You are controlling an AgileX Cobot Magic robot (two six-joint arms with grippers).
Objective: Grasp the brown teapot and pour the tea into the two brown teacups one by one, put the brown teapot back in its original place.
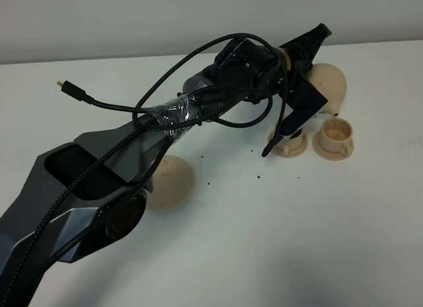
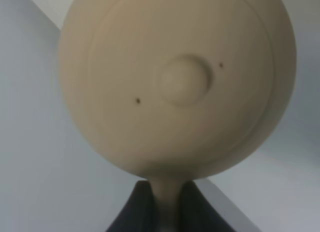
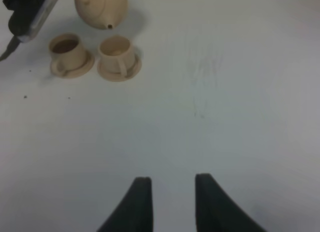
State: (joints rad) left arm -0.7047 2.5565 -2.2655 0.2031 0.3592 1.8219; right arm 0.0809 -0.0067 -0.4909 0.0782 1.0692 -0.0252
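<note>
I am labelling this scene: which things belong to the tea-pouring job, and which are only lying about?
Job: teapot, cups, big saucer, left fingers holding the teapot.
Lying about: dark specks, loose cable end, idle right fingers.

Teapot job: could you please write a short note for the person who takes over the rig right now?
Left gripper: shut on the handle of the teapot, which is lifted and tilted, spout near the cups.
Right gripper: open, empty, above the table.
Cups: the cup nearer the left arm looks dark inside, probably filled; the other cup looks pale, probably empty.
The big saucer is free.
Left to do: fill the other cup, return the teapot to the big saucer.
</note>
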